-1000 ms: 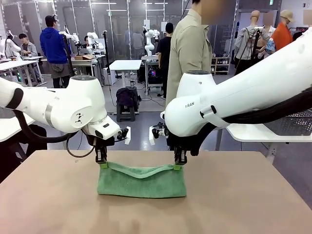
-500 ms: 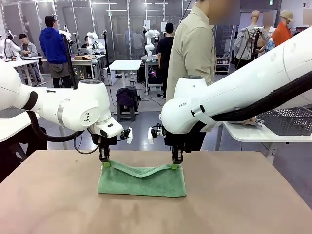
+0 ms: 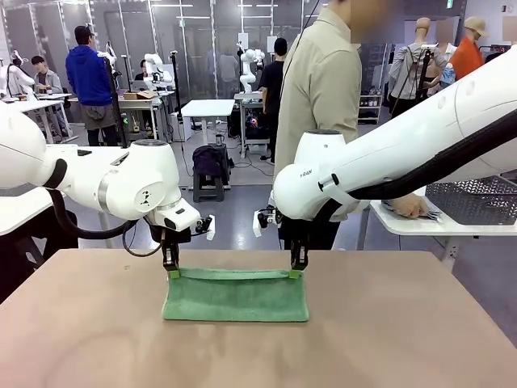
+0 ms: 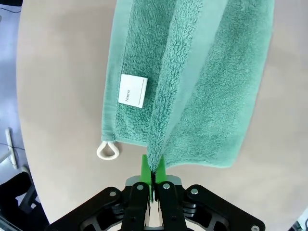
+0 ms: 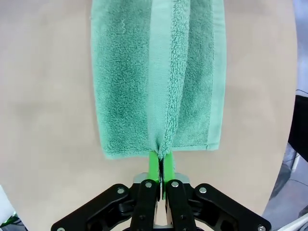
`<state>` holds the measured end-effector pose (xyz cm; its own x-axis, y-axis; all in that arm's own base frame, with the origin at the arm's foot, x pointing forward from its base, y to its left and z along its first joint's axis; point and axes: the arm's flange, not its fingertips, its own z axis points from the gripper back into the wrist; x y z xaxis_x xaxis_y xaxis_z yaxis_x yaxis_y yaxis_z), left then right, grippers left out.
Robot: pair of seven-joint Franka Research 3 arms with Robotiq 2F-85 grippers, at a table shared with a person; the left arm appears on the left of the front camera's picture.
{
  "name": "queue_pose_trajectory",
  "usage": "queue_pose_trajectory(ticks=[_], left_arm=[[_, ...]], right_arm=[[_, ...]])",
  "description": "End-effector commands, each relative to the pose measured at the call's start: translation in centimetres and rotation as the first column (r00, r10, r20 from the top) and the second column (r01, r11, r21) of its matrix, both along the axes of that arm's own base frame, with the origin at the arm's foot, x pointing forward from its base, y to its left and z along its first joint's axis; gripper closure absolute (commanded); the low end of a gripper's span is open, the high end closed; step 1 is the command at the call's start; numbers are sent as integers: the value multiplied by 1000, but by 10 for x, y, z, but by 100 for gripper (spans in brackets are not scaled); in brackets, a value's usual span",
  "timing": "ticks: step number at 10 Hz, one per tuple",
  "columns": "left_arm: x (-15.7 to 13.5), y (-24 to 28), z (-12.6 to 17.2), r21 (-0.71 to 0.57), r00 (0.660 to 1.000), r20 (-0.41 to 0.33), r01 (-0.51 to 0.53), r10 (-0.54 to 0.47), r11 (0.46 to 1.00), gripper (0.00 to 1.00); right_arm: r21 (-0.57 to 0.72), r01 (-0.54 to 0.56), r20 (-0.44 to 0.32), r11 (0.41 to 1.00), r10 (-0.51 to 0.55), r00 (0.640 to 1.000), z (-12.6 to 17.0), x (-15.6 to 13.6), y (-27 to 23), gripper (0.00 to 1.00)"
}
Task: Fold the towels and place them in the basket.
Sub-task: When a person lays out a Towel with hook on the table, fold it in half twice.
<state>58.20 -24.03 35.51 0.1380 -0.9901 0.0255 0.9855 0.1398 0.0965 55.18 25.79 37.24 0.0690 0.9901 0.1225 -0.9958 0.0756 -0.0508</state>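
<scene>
Towel lies near the middle of the table, its long side running left to right. The left pincer grips its far left corner and the right pincer its far right corner, the held edge stretched straight between them. A person stands behind the table's far edge, right of centre.
</scene>
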Motion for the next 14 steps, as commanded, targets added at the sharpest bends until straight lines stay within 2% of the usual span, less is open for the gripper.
queue_pose_trajectory(ticks=[1, 3, 10, 11, 12, 13, 14], left_arm=[[7, -7, -2, -11, 999, 18, 36, -36, 999, 96], [14, -11, -7, -21, 998, 43, 38, -37, 999, 96], [26, -4, -19, -20, 999, 41, 2, -1, 1000, 96], [28, -4, -20, -23, 999, 49, -1, 2, 1000, 90], [28, -4, -19, -27, 998, 64, -2, 3, 1000, 76], [28, -4, -18, -36, 996, 92, -9, 12, 999, 71], [28, -2, -16, -46, 992, 126, -14, 20, 999, 57]], right_arm=[[4, -21, 7, 1000, 21, 1000, -6, 11, 2, 96], [3, -2, 28, 1000, 2, 1000, -10, 17, 2, 96], [3, 25, 16, 1000, -25, 1000, -15, 28, 1, 96], [5, 30, 18, 1000, -30, 999, -15, 30, -1, 93], [12, 31, 22, 999, -32, 999, -15, 31, 0, 76], [20, 32, 43, 999, -33, 999, -13, 30, 1, 73], [27, 36, 68, 999, -38, 997, -12, 30, 1, 56]])
